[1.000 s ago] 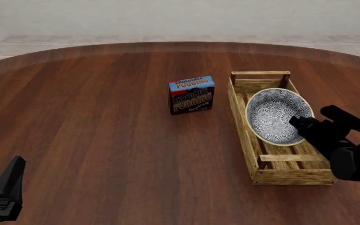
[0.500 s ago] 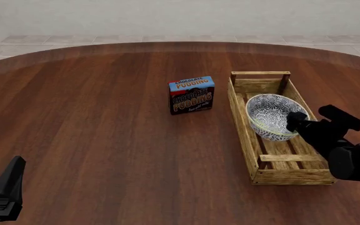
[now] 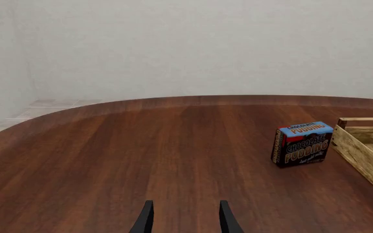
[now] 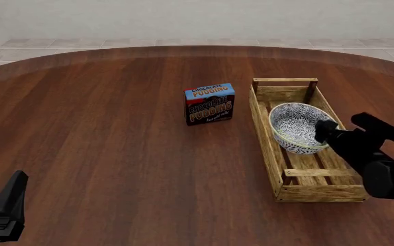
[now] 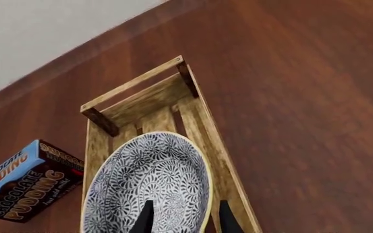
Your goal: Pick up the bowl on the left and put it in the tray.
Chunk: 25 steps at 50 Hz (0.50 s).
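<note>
the round deep ceramic bowl with the blue-grey and white floral pattern and pale yellowish rim [image 4: 295, 127] sits inside the long light-wood slatted tray [image 4: 266, 141], toward its far half, tilted a little with the opening facing up and toward the camera side. the right claw [image 4: 322, 131] is at the bowl's near right rim; in the right wrist view its two dark fingers [image 5: 147, 219] straddle that rim, one over the patterned inside and one outside, but whether they press on it cannot be told. the left claw [image 3: 184, 219] hangs low over the dark wooden table [image 4: 101, 133] at the near left, its fingers parted with nothing between them. a small blue-and-black chocolate pudding box [image 4: 209, 103] stands upright just left of the tray's far end, apart from it.
</note>
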Tool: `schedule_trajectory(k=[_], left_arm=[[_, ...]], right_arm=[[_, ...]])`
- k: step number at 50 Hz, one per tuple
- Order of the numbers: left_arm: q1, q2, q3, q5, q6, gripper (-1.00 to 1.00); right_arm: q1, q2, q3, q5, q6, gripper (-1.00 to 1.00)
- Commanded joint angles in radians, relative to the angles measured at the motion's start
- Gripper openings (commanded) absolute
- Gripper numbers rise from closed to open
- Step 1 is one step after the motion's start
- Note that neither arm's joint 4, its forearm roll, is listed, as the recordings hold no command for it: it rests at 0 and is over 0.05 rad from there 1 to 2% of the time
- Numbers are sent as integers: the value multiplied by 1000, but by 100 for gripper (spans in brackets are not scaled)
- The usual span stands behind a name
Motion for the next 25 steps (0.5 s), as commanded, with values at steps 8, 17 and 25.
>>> schedule_trajectory(k=[8, 17, 25], left_arm=[[0, 0, 0, 0, 0, 100], [0, 0, 0, 0, 0, 100], [0, 0, 0, 0, 0, 100]], right_arm=[[11, -83, 20, 35, -8, 100], [18, -160, 32, 73, -16, 100], [34, -248, 49, 113, -8, 100]])
